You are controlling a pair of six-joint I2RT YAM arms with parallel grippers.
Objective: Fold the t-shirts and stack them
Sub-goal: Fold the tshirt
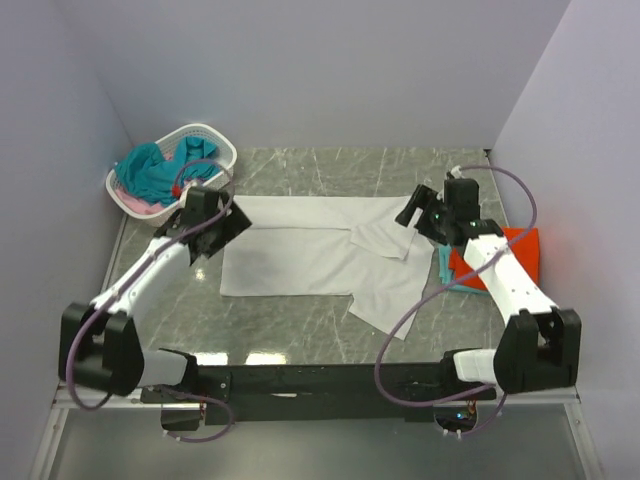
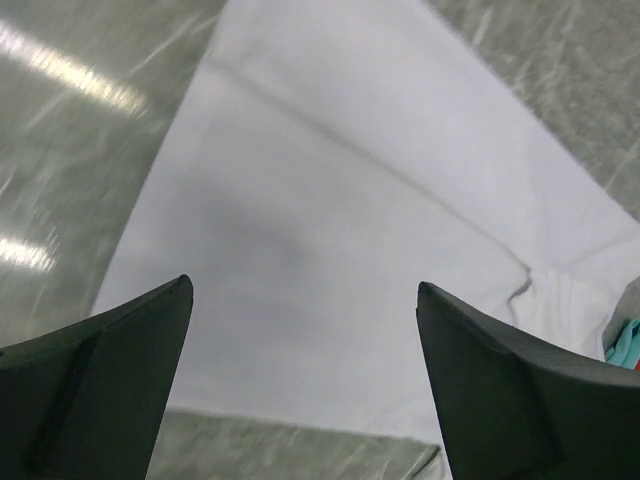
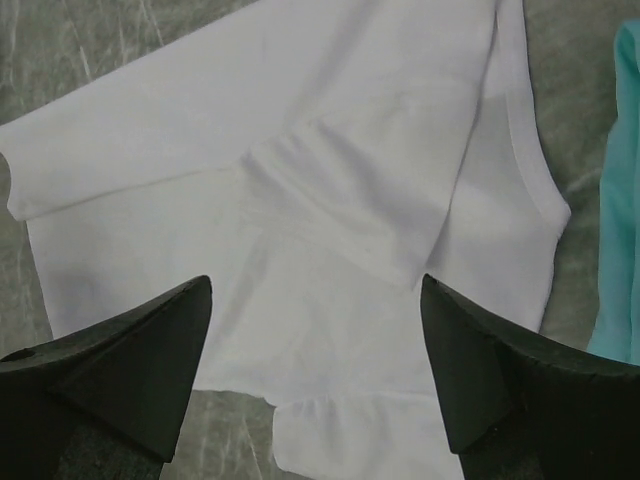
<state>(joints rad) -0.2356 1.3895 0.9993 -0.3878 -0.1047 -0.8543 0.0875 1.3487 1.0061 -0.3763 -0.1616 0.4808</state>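
The white t-shirt (image 1: 310,255) lies spread on the marble table, its top half folded over, one sleeve pointing toward the front right. It fills the left wrist view (image 2: 350,200) and the right wrist view (image 3: 330,190). My left gripper (image 1: 232,226) hovers open over the shirt's left edge, empty. My right gripper (image 1: 415,210) hovers open over the shirt's right end, empty. A folded orange-red shirt (image 1: 515,250) on a teal shirt (image 1: 447,268) lies at the right. Teal (image 1: 150,170) and pink (image 1: 135,203) shirts sit in the basket.
The white perforated basket (image 1: 205,140) stands at the back left corner. Purple walls close in on the left, back and right. Cables loop from both arms. A teal edge shows in the right wrist view (image 3: 620,200).
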